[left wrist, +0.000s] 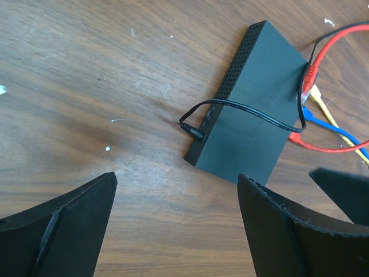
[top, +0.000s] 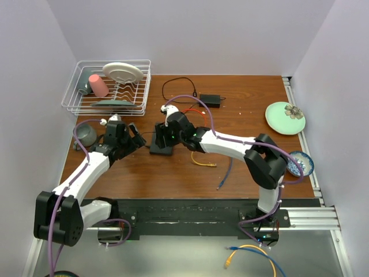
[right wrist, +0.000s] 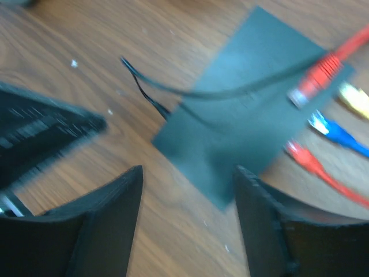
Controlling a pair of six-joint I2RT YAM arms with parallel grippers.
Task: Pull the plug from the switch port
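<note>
A flat black box (left wrist: 253, 109) lies on the wooden table (top: 242, 98). The switch port row (left wrist: 304, 98) is on its far long edge, with a red plug (left wrist: 309, 72) and yellow, blue and red cables beside it. A thin black cord's barrel plug (left wrist: 193, 131) sits in the near long edge. My left gripper (left wrist: 179, 231) is open over bare wood, short of the box. My right gripper (right wrist: 187, 219) hovers above the box's (right wrist: 248, 115) near corner, jaws apart and empty. The right wrist view is blurred; its red plug (right wrist: 320, 72) shows at the upper right.
A wire dish rack (top: 106, 86) with a pink cup and a plate stands back left. A grey mug (top: 86, 135) sits beside the left arm. A black adapter (top: 210, 100), a green plate (top: 284, 117), a blue bowl (top: 301, 163) and loose yellow (top: 203, 161) and blue (top: 226, 176) cables lie right.
</note>
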